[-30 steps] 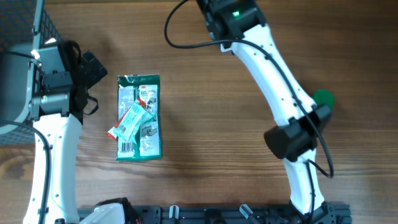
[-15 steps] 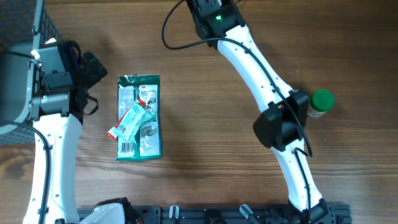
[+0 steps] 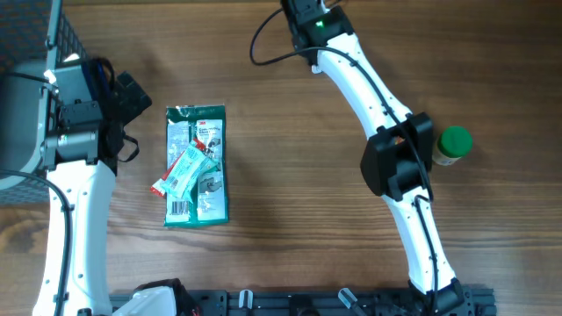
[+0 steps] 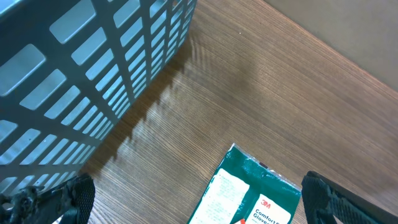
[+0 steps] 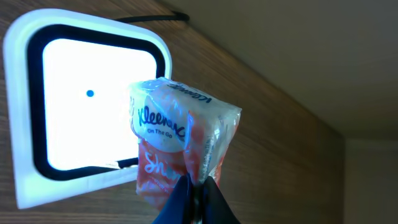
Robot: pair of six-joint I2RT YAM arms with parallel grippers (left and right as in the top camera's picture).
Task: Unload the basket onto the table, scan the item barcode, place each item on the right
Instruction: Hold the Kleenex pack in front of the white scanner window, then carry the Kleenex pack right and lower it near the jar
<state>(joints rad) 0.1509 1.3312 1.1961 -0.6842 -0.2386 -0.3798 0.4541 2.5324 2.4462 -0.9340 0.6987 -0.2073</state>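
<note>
Here we clamp the Kleenex pack (image 5: 180,137) in our right gripper (image 5: 196,194) before the lit scanner (image 5: 87,99). Our left gripper (image 3: 132,117) gapes wide.

Brown wood-grain surface (image 3: 290,175). Green glove packet (image 3: 211,209) lies flat left of centre. Green-capped jar (image 3: 454,142) stands at right. Grey slatted basket (image 3: 26,26) in far-left corner. Lit scanner panel (image 5: 87,106) sits on the wood.

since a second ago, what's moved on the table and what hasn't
The right arm's elbow swung toward the far edge, off the green-lidded jar, which now shows whole. The right gripper holds a Kleenex pack at the lit scanner. The left arm, 3M glove pack and bar on it stayed put.
</note>
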